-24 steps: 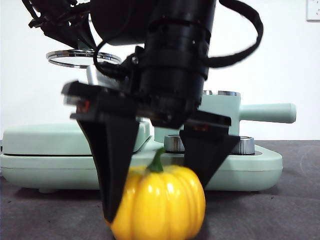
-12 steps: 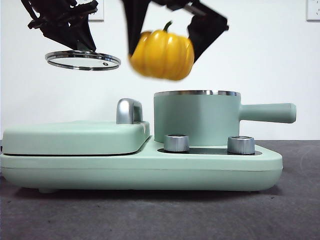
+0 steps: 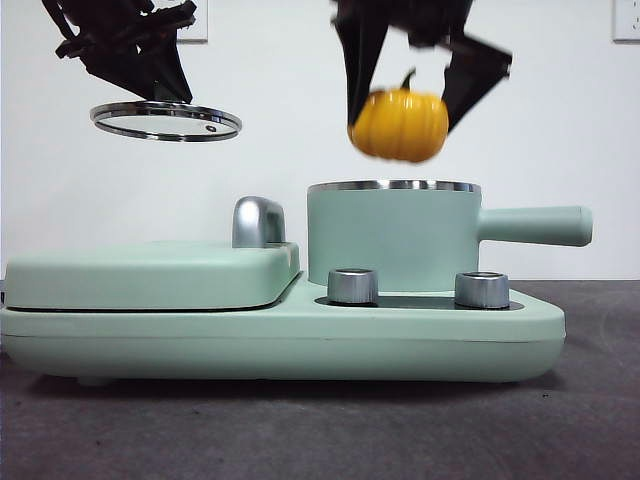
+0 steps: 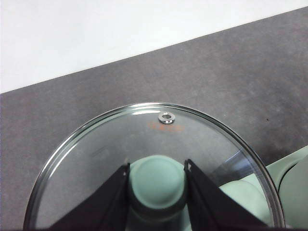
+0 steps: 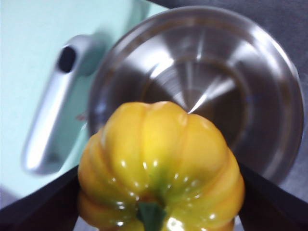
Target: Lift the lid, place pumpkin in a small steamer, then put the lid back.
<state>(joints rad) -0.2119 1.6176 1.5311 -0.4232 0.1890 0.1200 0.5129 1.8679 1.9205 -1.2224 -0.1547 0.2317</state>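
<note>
1. Right hand [image 3: 410,95]: jaws clamped on both flanks of the pumpkin [image 3: 400,125], which hangs in the air, stem up.
2. The pumpkin sits just above the small steamer [image 3: 393,235], clear of its steel rim; the pot interior is bare steel.
3. Left hand [image 4: 157,180]: jaws closed on the mint knob of the lid [image 4: 96,159], held level, high over the desk [image 3: 300,430].
4. The steamer stands on the flat appliance base [image 3: 280,335], beside the chrome-handled cover [image 3: 150,275].
</note>
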